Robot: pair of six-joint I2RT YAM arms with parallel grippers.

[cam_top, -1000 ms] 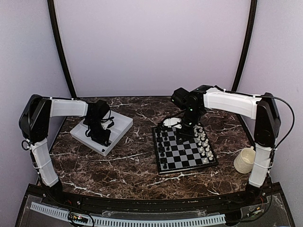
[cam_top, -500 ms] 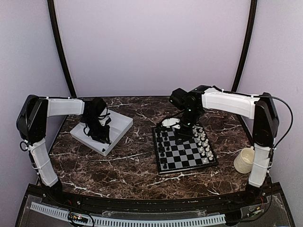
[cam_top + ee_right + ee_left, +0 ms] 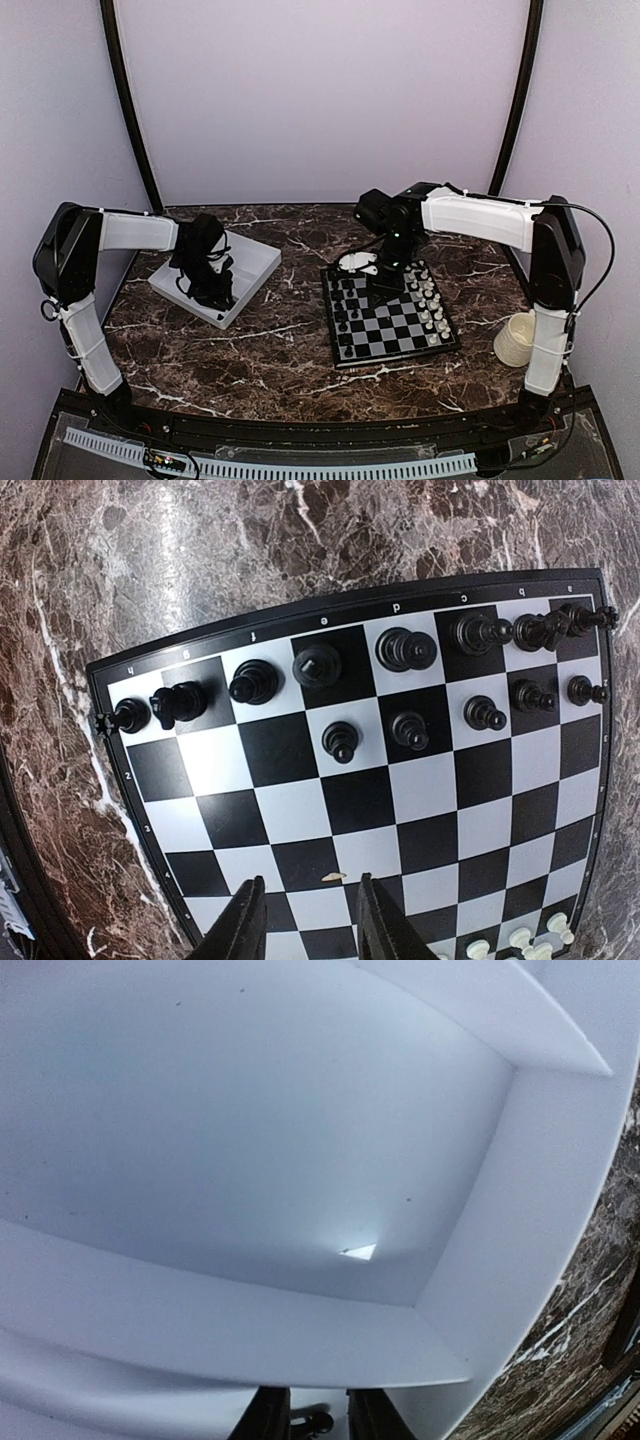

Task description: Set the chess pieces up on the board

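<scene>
Mostly standing on the board point(image 3: 400, 810) already: black chess pieces point(image 3: 405, 649), eight across the lettered edge row, five smaller ones in the row next to it, three squares of that row bare. From above, ranked along the board's left side, with white chessmen point(image 3: 430, 305) along its right side. Board itself flat on the marbled tabletop point(image 3: 270, 350), right of centre. Hanging over the board, right pincer point(image 3: 305, 925), fingers apart, nothing between them. Off to the left, white tray point(image 3: 255, 262), well apart from the board. Dipped into the tray, left pincer point(image 3: 315, 1415), fingers close together, small dark shape in the gap; clamped or not, cannot tell. Near the tabletop's right edge, cream cup point(image 3: 517, 338).
</scene>
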